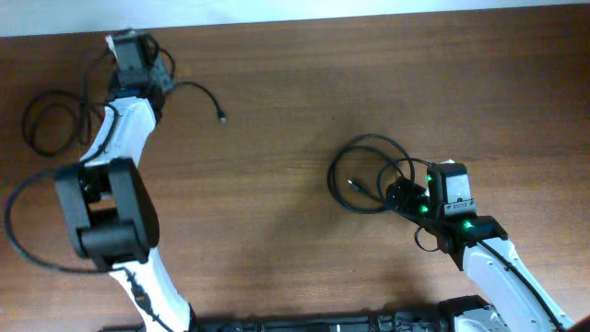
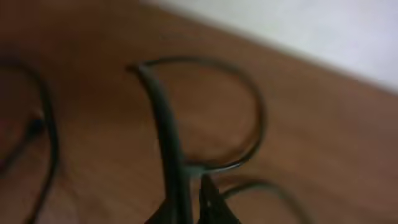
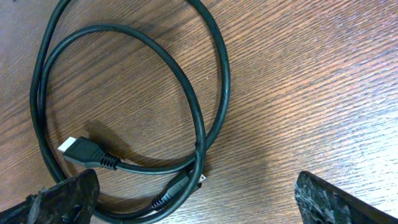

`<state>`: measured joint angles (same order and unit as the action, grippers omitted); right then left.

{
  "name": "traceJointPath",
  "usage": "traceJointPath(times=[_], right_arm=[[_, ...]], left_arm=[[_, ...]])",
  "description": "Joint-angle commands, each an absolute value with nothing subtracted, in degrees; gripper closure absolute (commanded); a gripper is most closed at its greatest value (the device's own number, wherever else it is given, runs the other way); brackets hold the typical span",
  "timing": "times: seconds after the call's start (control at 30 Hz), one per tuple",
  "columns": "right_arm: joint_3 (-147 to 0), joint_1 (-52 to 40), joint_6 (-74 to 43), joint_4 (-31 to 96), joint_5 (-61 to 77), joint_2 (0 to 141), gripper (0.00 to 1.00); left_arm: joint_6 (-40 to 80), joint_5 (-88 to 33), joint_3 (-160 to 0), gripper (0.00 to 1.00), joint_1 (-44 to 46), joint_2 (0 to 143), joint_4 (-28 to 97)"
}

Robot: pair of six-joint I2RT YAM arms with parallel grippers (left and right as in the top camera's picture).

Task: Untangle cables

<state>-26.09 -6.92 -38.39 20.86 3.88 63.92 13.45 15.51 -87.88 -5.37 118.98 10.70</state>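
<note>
Table [image 1: 277,138]: brown wood grain, with a pale strip along the far edge.

Left arm [image 1: 115,198]: white and black, reaching up the left side towards the far edge. My left gripper [image 1: 124,41] sits right at that edge. On the left wrist feed the picture is badly blurred, but the left gripper [image 2: 189,208] has its fingers [image 2: 214,208] nearly together, with a dark strand coming up from between them. I read that as clamped on the trailing cable [image 2: 165,118].

Right arm [image 1: 502,267]: comes in from the near right corner. The right gripper [image 1: 396,194] is at the near edge of the coiled cable [image 1: 369,138]. On its wrist feed the right gripper [image 3: 196,183] is spread wide, one finger [image 3: 62,199] at each lower corner, holding nothing.

Cables:
- Coiled cable [image 3: 226,74]: right of centre, flat on the wood in two overlapping loops, well apart from the rest.
- Looped cable [image 1: 29,120]: far left, beside the left arm. I cannot tell whether it crosses the trailing one, as the arm covers that spot.
- Trailing cable [image 1: 194,86]: arcs right from the left gripper and down to the wood.
- Thin black loop [image 1: 11,217] by the left arm's near end: I cannot tell if it is cable or arm wiring.

Plugs:
- Silver-tipped plug [image 3: 78,151] inside the coil.
- Second plug [image 3: 177,186] just beside it, between the open fingers.
- Small plug [image 1: 222,117] ends the trailing cable.
</note>
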Motion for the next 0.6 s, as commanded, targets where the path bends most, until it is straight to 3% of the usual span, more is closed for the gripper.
traceJointPath(times=[0.0,0.03,0.07,0.1,0.13,0.23,0.33,0.43,0.5,0.57], right_arm=[[-26.2,-7.1,-38.0,20.8,3.2,63.8,0.01],[-26.2,-7.1,-38.0,20.8,3.2,63.8,0.01],[-26.2,-7.1,-38.0,20.8,3.2,63.8,0.01],[-26.2,-7.1,-38.0,20.8,3.2,63.8,0.01],[-26.2,-7.1,-38.0,20.8,3.2,63.8,0.01],[-26.2,-7.1,-38.0,20.8,3.2,63.8,0.01],[-26.2,-7.1,-38.0,20.8,3.2,63.8,0.01],[-26.2,-7.1,-38.0,20.8,3.2,63.8,0.02],[-26.2,-7.1,-38.0,20.8,3.2,63.8,0.01],[-26.2,-7.1,-38.0,20.8,3.2,63.8,0.01]], left_arm=[[30.1,16.3,-88.2,1.0,-7.6,121.9,16.7],[32.3,15.9,-88.2,1.0,-7.8,121.9,17.6],[32.7,13.9,-88.2,0.75,-7.9,121.8,18.3],[32.7,12.8,-88.2,0.09,-7.9,121.3,19.7],[32.0,11.0,-88.2,0.01,-7.9,120.1,21.2],[28.6,6.6,-88.2,0.01,-7.9,113.0,24.5],[29.3,6.6,-88.2,0.01,-6.7,98.7,40.6],[30.8,0.8,-88.2,0.01,-4.2,96.8,51.2],[30.8,-13.2,-88.2,0.01,-1.8,96.9,55.5],[30.6,-13.1,-88.2,0.01,2.8,96.9,58.7]])
